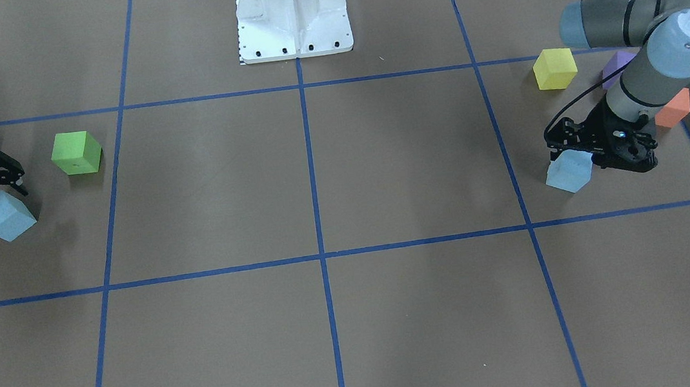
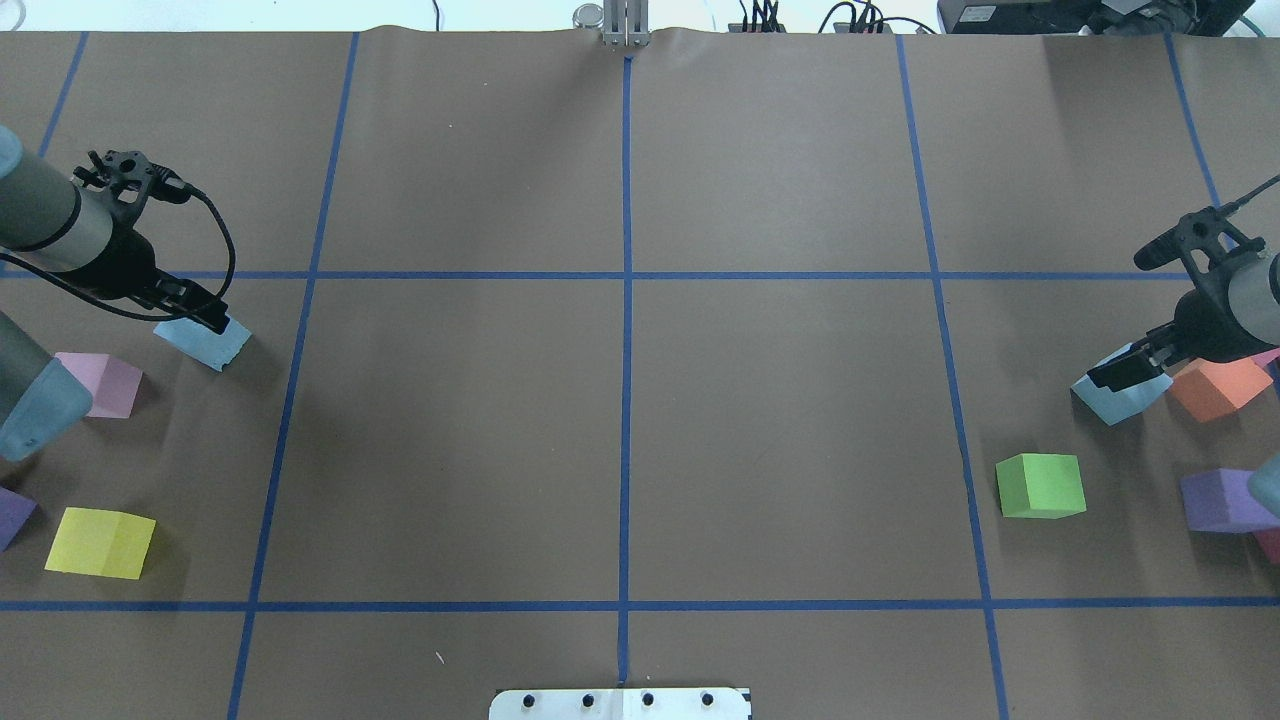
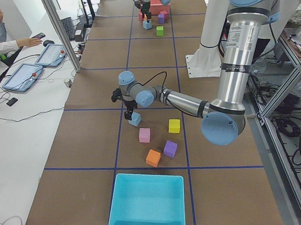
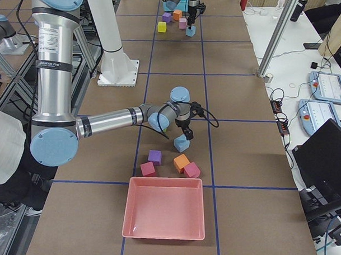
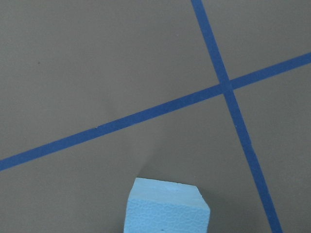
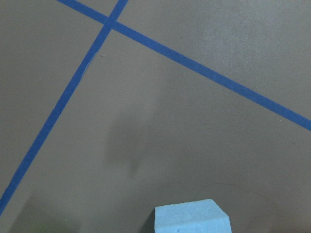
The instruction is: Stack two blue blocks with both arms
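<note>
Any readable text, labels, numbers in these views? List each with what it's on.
No text is legible.
Left arm's silver tube: printed lettering, too blurred to read.
Right arm's silver tube: printed lettering, too blurred to read.
Pale blue foam cubes: no markings visible.

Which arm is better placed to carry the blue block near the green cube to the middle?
The right arm, I'd say: its jaws are open above that blue block, beside the green cube. The left arm is on the opposite side, above the other blue block.
</note>
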Robot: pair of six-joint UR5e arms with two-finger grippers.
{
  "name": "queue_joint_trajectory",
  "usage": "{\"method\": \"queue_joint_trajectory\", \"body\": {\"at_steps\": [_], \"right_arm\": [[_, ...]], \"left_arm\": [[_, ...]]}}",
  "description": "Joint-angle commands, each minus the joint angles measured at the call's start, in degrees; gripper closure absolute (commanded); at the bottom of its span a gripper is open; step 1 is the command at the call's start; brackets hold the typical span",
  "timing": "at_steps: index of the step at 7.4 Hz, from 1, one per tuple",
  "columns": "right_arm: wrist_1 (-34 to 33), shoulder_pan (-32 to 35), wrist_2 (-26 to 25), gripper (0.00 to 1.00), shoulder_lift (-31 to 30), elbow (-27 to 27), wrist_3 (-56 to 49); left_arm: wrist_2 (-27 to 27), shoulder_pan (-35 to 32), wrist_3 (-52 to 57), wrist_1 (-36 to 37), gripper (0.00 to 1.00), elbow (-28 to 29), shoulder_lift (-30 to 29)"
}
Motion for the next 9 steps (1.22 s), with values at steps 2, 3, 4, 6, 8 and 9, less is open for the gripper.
{"method": "queue_joint_trajectory", "body": {"at_steps": [2, 3, 4, 6, 8, 9], "right_arm": [[0.1, -0.1, 0.0, 0.02, -1.0, -1.1, -3.8], [0.2, -0.1, 0.0, 0.02, -0.8, -1.6, -4.1], [0.3, -0.1, 0.0, 0.02, -0.6, -2.1, -4.5], [0.6, -0.3, 0.0, 0.02, 0.0, -3.7, -4.6], [0.6, -0.3, 0.0, 0.02, 0.5, -3.9, -4.1], [0.6, -0.3, 0.0, 0.02, 0.8, -4.7, -4.2]], "left_arm": [[2.3, 1.4, -0.6, -0.1, 0.02, 1.2, -0.1], [2.3, 1.4, -0.6, -0.1, 0.02, 1.2, -0.2], [2.3, 1.4, -0.6, -0.1, 0.02, 1.4, -0.2], [2.3, 1.5, -0.6, -0.6, 0.02, 2.4, -0.4], [2.3, 1.7, -0.6, -2.2, 0.02, 3.6, -0.4], [2.3, 1.7, -0.6, -2.2, 0.02, 3.7, -0.5]]}}
